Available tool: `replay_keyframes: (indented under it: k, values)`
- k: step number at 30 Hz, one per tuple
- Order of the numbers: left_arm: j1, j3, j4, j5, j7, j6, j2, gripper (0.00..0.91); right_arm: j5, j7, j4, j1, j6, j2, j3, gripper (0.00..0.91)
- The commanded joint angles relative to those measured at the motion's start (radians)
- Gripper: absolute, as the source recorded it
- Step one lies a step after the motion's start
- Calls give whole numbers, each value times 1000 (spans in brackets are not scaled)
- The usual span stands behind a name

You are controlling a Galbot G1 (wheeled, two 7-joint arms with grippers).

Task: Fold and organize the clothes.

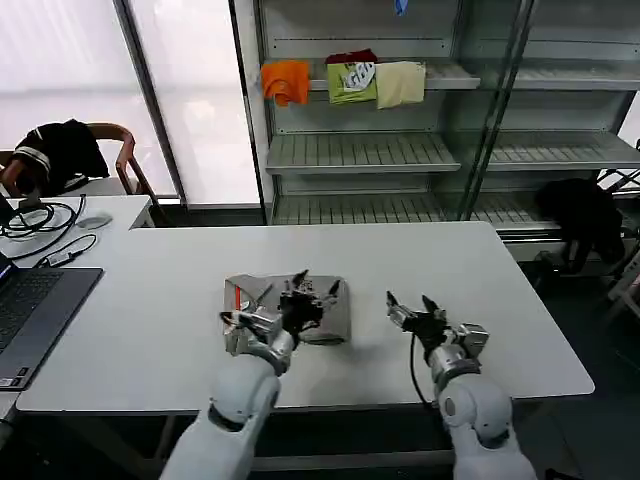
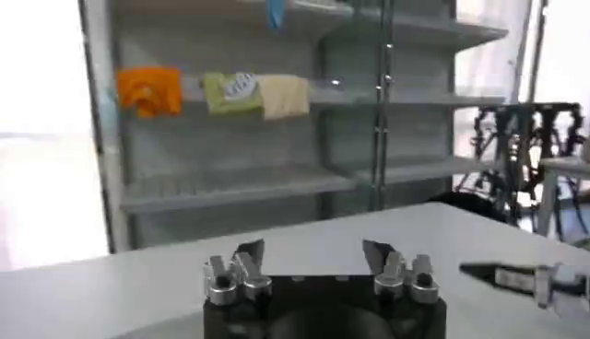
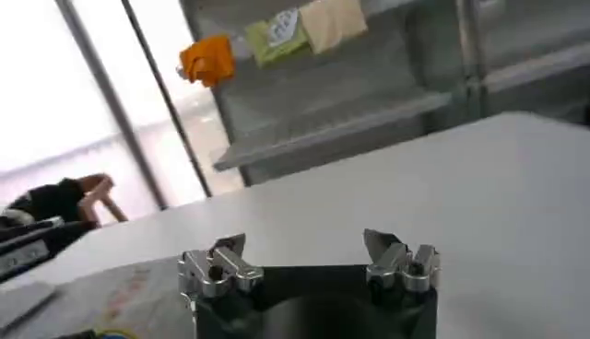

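Note:
A folded light grey shirt [image 1: 330,312] with an orange-red strip at one edge lies on the white table [image 1: 160,300], near its front middle. My left gripper [image 1: 317,283] hovers over the shirt, open, with nothing between its fingers; the left wrist view shows its jaws [image 2: 313,253] spread wide over bare tabletop. To the right of the shirt, my right gripper [image 1: 410,303] is held above the table, also open and empty, jaws [image 3: 304,244] apart. The grey fabric [image 3: 101,295] shows at the edge of the right wrist view.
A laptop [image 1: 30,310], cables and a mouse [image 1: 95,221] lie at the table's left end. Behind stands a shelf [image 1: 400,150] holding orange [image 1: 286,80], green [image 1: 352,80] and cream [image 1: 400,83] folded garments. Black garments hang on a chair [image 1: 60,150] and at the right [image 1: 580,215].

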Motion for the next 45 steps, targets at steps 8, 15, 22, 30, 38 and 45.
replay_keyframes:
  k: [8, 15, 22, 30, 38, 45]
  values:
    - [170, -397, -120, -131, -8, 23, 120, 907, 89, 51, -188, 71, -45, 135, -200, 514]
    - [169, -394, -110, -131, -18, 32, 90, 907, 105, 56, -172, 53, -44, 129, -200, 0]
    - [176, -404, -110, -131, -21, 30, 86, 907, 125, 55, -112, 22, -43, 132, -172, 0]
    - [201, -413, -110, -130, -24, 24, 73, 907, 178, 117, 24, -31, -44, 67, -133, 0]
    - [230, -404, -110, -127, -21, 14, 60, 907, 9, 35, 93, -91, -40, -85, -84, 907]
    - [248, -391, -114, -126, -19, -32, 47, 907, -464, -35, 173, -181, 72, -73, -93, 907]
